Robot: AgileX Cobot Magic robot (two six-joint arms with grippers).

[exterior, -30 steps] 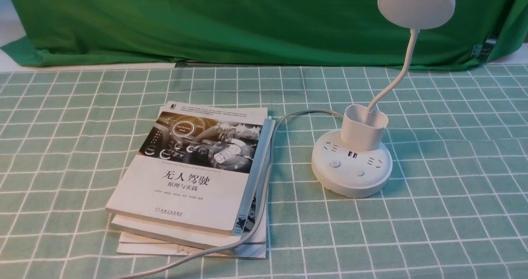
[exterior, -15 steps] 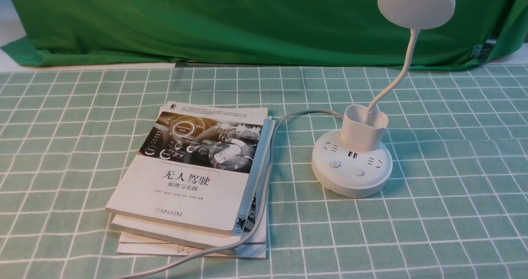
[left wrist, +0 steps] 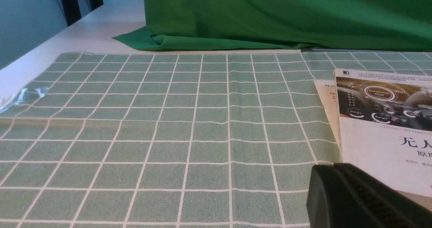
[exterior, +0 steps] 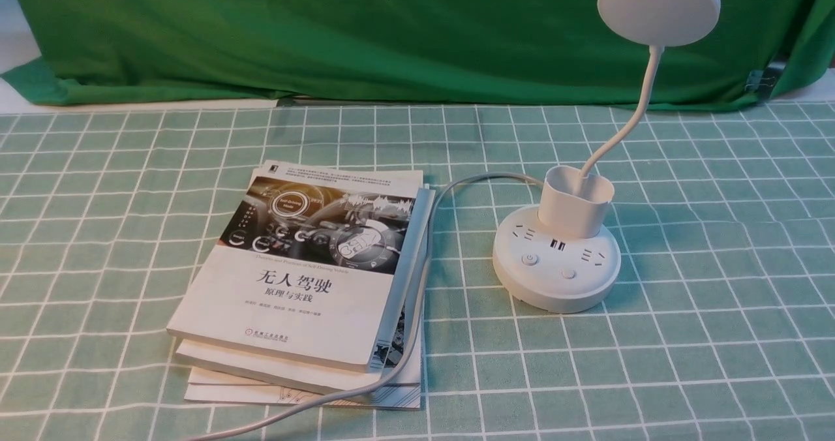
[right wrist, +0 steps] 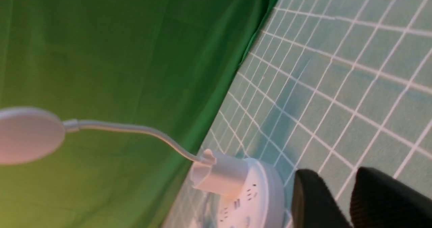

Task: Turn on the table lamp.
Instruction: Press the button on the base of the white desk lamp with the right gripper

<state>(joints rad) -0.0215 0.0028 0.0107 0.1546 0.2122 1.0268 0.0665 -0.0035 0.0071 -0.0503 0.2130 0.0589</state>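
The flat round-headed plastic lamp (exterior: 561, 284) was white all over. The woven checked tablecloth (exterior: 704, 297) was muted green crossed by a white grid. The draped fabric backdrop (exterior: 391, 36) was plain deep green, and the thin bendy cable (exterior: 339, 394) was grey.

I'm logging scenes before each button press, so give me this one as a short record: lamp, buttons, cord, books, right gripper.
lamp: table lamp upright on the checked cloth, disc head raised
buttons: power button and a plain button on the base top, nothing touching them
cord: grey cord runs from the lamp, across the book stack
books: stack left of the lamp
right gripper: fingertips apart, holding nothing
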